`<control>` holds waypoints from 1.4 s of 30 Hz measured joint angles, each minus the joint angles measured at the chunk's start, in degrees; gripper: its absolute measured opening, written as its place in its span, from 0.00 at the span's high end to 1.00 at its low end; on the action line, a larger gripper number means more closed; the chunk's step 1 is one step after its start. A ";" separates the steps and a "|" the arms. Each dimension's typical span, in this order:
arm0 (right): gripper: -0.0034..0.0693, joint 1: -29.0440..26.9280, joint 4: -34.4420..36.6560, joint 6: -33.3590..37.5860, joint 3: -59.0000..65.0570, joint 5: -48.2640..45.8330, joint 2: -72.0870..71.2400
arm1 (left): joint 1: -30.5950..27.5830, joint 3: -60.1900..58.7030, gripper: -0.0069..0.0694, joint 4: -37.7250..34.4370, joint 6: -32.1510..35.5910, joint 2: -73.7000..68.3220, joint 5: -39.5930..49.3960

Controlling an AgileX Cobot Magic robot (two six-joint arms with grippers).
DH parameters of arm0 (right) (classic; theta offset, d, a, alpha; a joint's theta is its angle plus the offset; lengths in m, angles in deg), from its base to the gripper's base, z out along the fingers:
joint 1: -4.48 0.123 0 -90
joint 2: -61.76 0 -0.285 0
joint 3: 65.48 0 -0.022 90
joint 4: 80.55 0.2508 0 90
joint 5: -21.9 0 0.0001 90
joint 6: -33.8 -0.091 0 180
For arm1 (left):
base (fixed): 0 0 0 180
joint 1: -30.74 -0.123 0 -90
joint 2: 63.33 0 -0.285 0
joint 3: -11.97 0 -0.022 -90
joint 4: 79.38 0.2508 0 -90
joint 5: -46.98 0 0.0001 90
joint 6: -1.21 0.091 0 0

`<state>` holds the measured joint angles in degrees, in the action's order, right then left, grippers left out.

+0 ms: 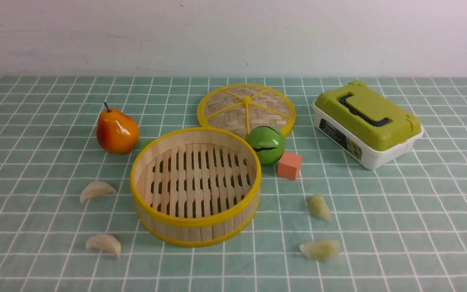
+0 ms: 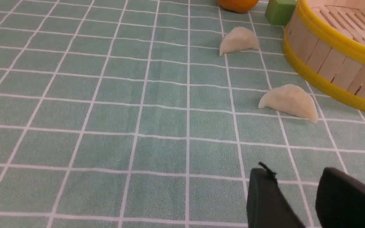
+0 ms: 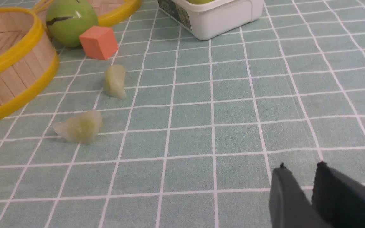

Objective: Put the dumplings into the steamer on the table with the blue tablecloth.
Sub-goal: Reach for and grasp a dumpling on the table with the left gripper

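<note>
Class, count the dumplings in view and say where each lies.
4. Left of the steamer: a farther whitish dumpling, a nearer whitish dumpling. Right of it: a farther greenish dumpling, a nearer greenish dumpling. None inside; none seems hidden.

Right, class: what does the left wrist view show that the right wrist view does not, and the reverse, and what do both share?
Only the left wrist view: two whitish dumplings, the underside of the pear, a green block, the left gripper. Only the right wrist view: two greenish dumplings, the green ball, orange cube, white box, woven lid, the right gripper. Both: the steamer and the tablecloth.
</note>
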<state>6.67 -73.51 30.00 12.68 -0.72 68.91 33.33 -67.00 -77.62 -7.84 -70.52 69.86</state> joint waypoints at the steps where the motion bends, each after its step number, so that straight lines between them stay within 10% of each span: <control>1: 0.76 0.00 0.00 0.00 0.00 0.00 0.00 | 0.00 0.00 0.60 0.00 0.00 0.00 0.00; 33: 0.71 0.00 -3.66 0.00 0.07 1.58 0.00 | 0.00 0.00 0.60 1.68 0.00 0.00 -2.96; 42: 0.69 0.00 -10.92 0.00 0.65 30.31 0.00 | 0.00 0.00 0.60 3.40 0.00 0.00 -29.82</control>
<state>6.67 -84.42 30.00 13.33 29.59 68.91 33.33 -67.00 -74.22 -7.84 -70.52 40.04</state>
